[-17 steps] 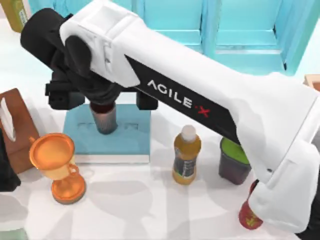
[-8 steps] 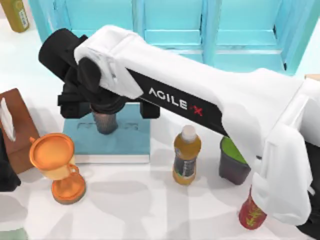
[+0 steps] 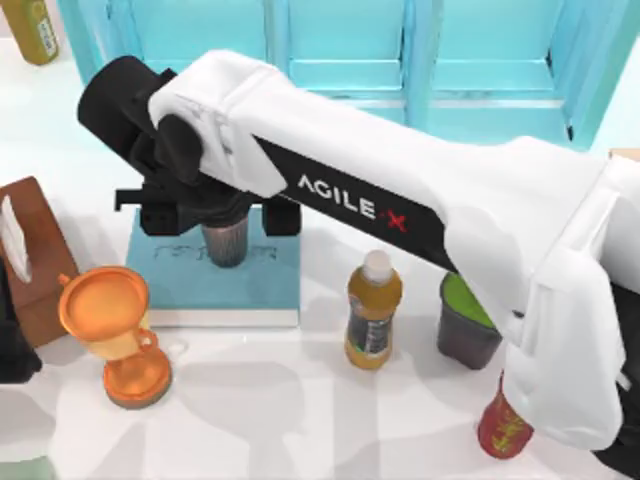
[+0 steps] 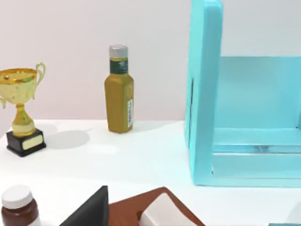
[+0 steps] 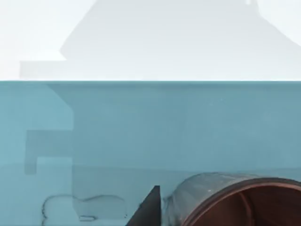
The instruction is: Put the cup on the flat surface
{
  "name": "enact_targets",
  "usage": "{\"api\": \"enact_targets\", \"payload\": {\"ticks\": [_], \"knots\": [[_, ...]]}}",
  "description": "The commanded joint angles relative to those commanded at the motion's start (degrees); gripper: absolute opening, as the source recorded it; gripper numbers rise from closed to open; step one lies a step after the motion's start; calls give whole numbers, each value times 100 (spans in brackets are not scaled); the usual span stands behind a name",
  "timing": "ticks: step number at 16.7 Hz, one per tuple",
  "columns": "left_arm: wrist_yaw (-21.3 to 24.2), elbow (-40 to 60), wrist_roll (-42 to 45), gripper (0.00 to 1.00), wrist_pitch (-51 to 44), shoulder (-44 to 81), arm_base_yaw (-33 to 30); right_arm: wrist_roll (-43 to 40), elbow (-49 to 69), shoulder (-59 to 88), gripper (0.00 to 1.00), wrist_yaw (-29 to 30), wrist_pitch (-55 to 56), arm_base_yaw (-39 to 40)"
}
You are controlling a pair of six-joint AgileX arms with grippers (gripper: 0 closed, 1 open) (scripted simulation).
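The cup (image 3: 225, 243), a small dark brown ribbed tumbler, stands upright on the teal slab (image 3: 200, 280) at the table's left-centre. My right gripper (image 3: 222, 226) hangs straight over it, its dark fingers closed in on the cup's two sides. In the right wrist view the cup's coppery rim (image 5: 235, 202) sits close by, with one dark finger (image 5: 146, 209) against its side and the slab's teal top (image 5: 141, 122) behind. The flat surface (image 3: 300, 400), the white mottled tabletop, spreads around the slab. My left arm (image 3: 10, 340) is parked at the left edge.
An orange goblet (image 3: 110, 330) and a brown box (image 3: 35, 255) stand left of the slab. A yellow bottle (image 3: 373, 310), a dark pot with green inside (image 3: 465, 325) and a red bottle (image 3: 503, 425) stand to the right. A teal cabinet (image 3: 400, 50) lines the back.
The right arm drifted right over the slab, then its fingers drew inward around the cup. The cup shifted slightly to the right with them.
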Motion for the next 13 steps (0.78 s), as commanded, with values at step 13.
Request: {"api": "enact_targets", "payload": {"ticks": [13], "knots": [[0,0,0,100,0,0,0,0,0,0,0,0,0,0]]}}
